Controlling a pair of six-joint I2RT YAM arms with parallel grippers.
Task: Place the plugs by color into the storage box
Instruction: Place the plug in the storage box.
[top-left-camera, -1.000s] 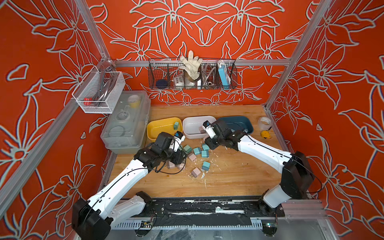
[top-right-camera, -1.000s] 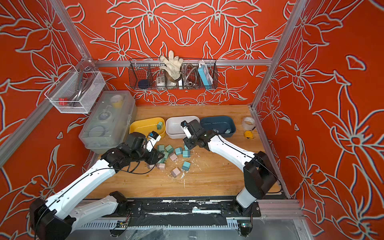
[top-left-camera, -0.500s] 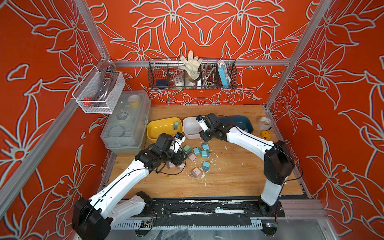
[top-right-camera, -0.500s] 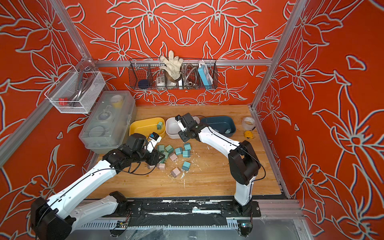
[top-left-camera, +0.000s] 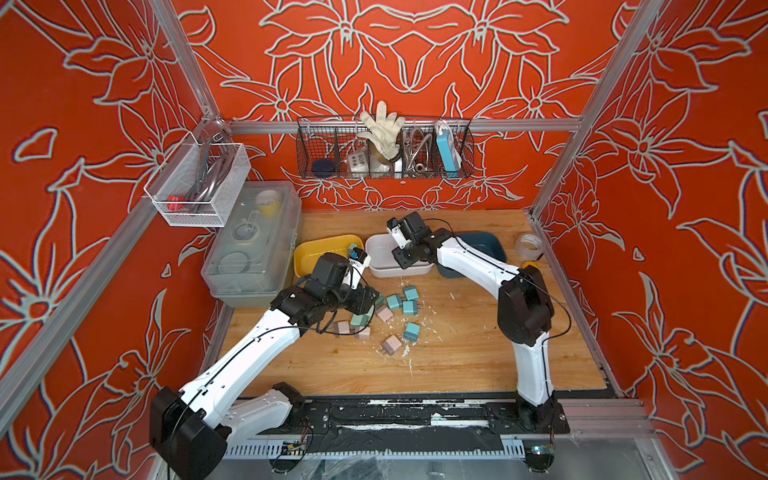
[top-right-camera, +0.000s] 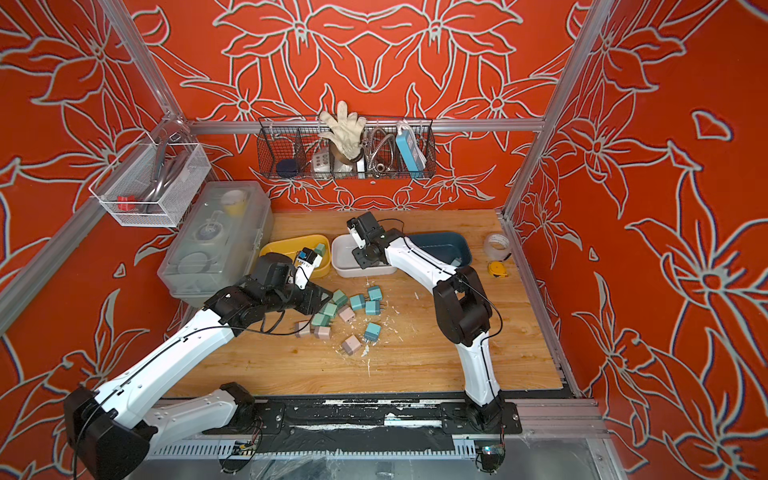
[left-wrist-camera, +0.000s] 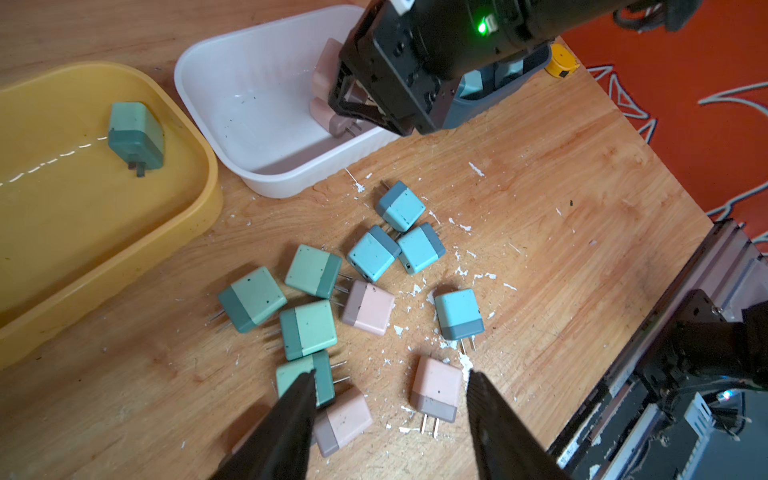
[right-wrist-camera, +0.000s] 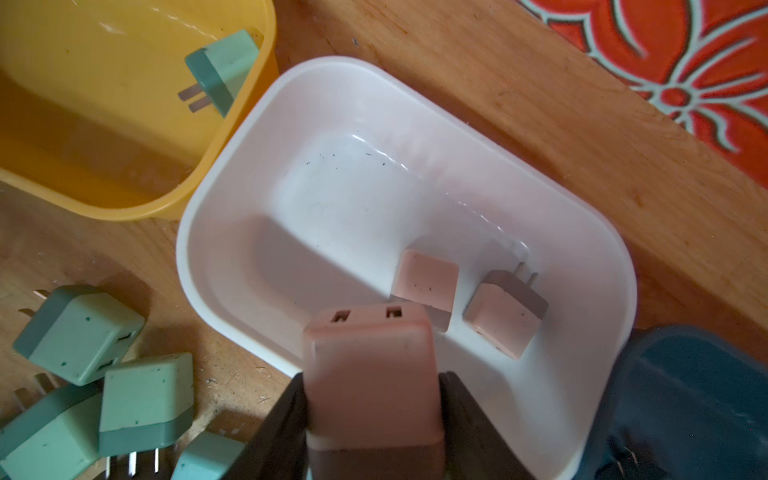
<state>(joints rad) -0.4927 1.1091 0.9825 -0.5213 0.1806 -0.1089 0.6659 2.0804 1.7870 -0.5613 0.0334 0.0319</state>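
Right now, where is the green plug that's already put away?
In the left wrist view, the green plug sits inside the yellow tub, on the side next to the white tub.

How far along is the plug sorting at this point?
Early. Done: one green plug in the yellow bin, two pink plugs in the white bin. In hand: the right end effector holds a third pink plug over it; the left end effector is open above the pile. Left: green, blue and pink plugs loose on the table.
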